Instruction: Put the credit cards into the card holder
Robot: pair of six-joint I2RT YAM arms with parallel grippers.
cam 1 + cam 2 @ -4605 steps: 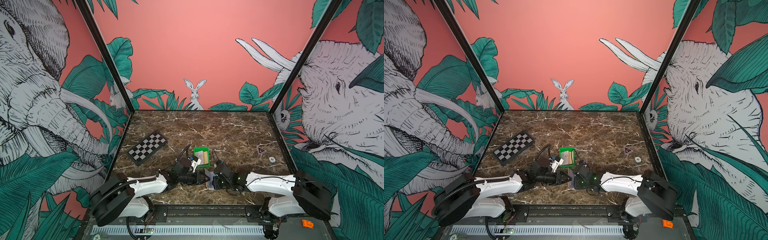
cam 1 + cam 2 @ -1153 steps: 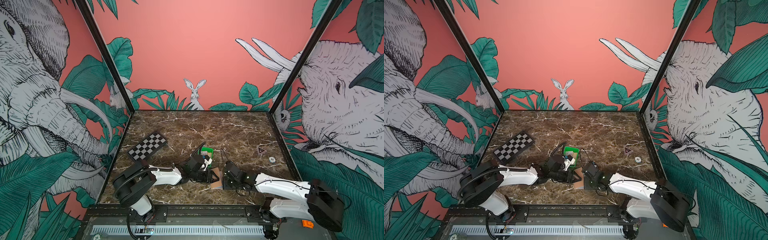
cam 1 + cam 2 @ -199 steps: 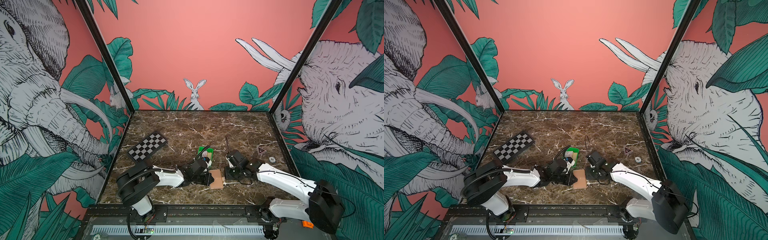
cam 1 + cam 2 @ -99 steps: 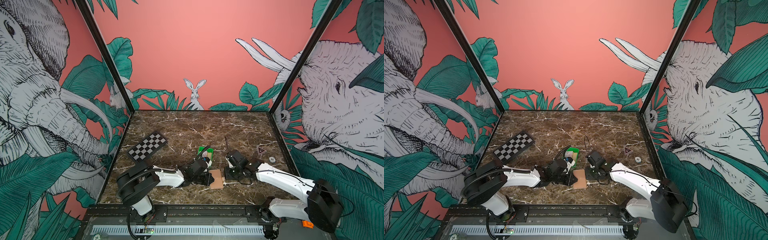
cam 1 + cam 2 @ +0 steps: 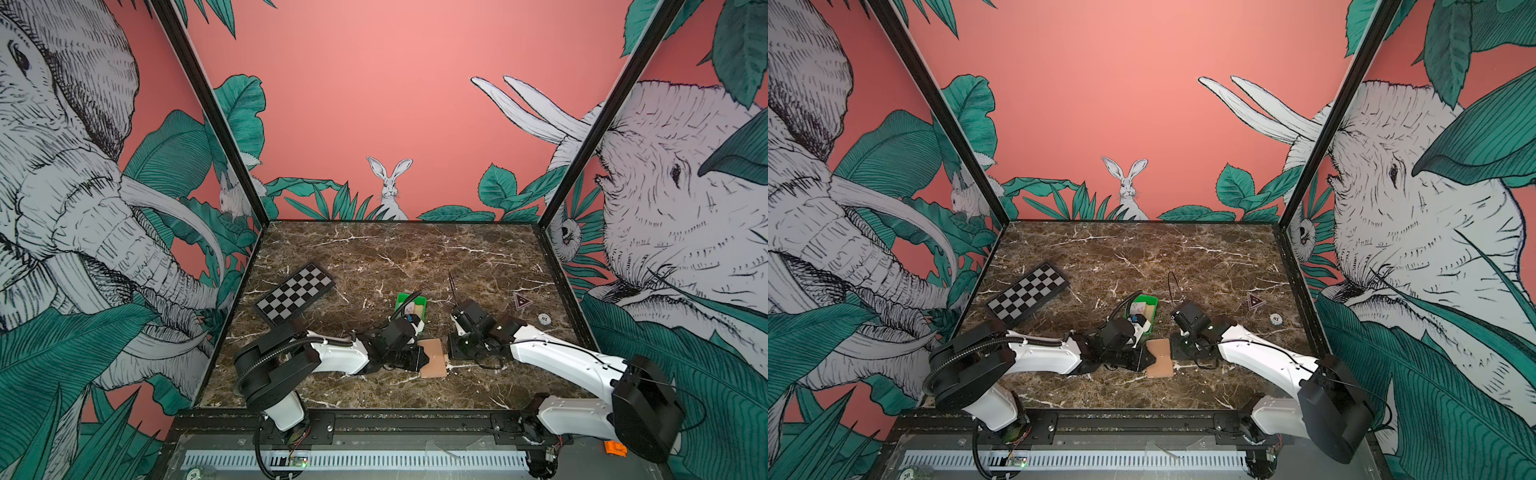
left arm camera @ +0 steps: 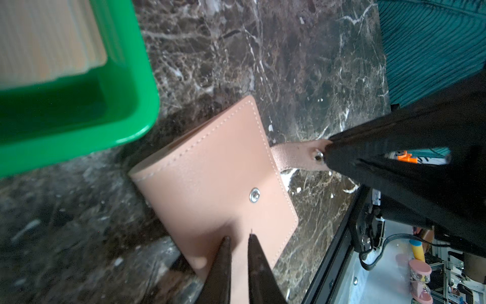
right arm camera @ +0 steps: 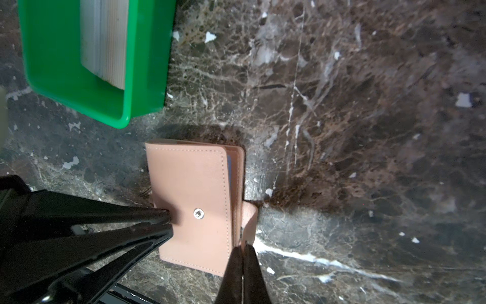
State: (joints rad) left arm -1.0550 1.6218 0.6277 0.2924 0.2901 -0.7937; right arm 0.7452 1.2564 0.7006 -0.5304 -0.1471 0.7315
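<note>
Change: since a second ago the right arm has barely shifted, and its claw has pinched fully together; the left arm sits where it was.
Card holder: the pink-tan card holder point(image 5: 433, 357) lies folded on the brown marble worktop point(image 5: 415, 257), near the front edge, between the two arms in both top views.
Snap: the round metal snap button point(image 6: 254, 195) shows on the upper cover; the strap tab point(image 6: 297, 156) sticks out past the cover's edge.
Left claw: the left claw point(image 6: 238, 246) has its tips narrowly apart, and it rests them on the cover just in from the card holder's folded edge, cover material showing between the tips.
Right claw: the right claw point(image 7: 243, 250) is clenched, tips pressed together right at the strap tab; in the left wrist view its dark tip meets the tab beside the tab's stud, so it looks to be pinching the tab.
Sleeves: a sliver of pale blue shows between the covers in the right wrist view.
Credit cards: the credit cards point(image 7: 105, 42) stand stacked on edge in the green tray point(image 7: 142, 86), white and cream; the tray sits just behind the card holder, close but not touching.
Elsewhere: a checkered board point(image 5: 296, 293) lies well off to the left, a small round token point(image 5: 544, 318) off to the right.
</note>
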